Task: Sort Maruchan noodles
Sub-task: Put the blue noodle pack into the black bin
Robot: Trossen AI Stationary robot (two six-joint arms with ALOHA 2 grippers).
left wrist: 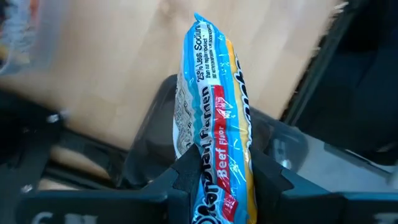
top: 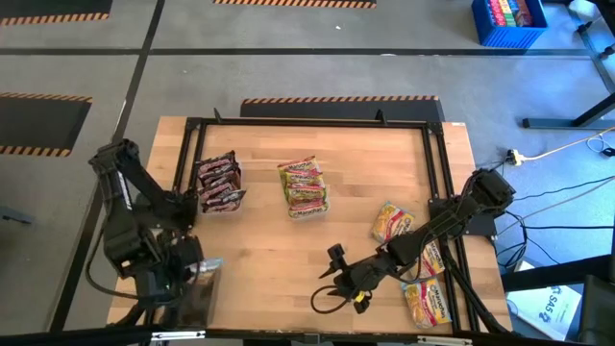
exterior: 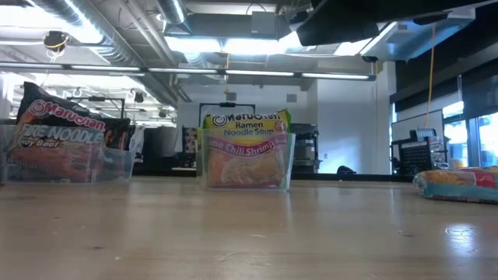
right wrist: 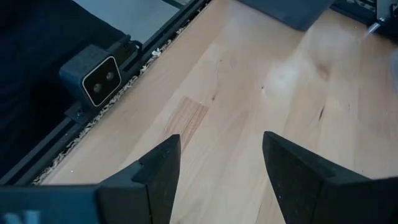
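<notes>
Wooden counter with sorted and loose Maruchan noodles, both arms low at its near edge.

Two clear trays stand apart on the counter: one holds dark maroon packets, the other yellow-green packets. Loose yellow packets lie at the counter's right side, partly under the right arm. The left pincer, at the counter's left near corner, is clamped on a blue beef-flavour packet standing on edge. The right pincer hovers open and empty over bare wood.
</notes>
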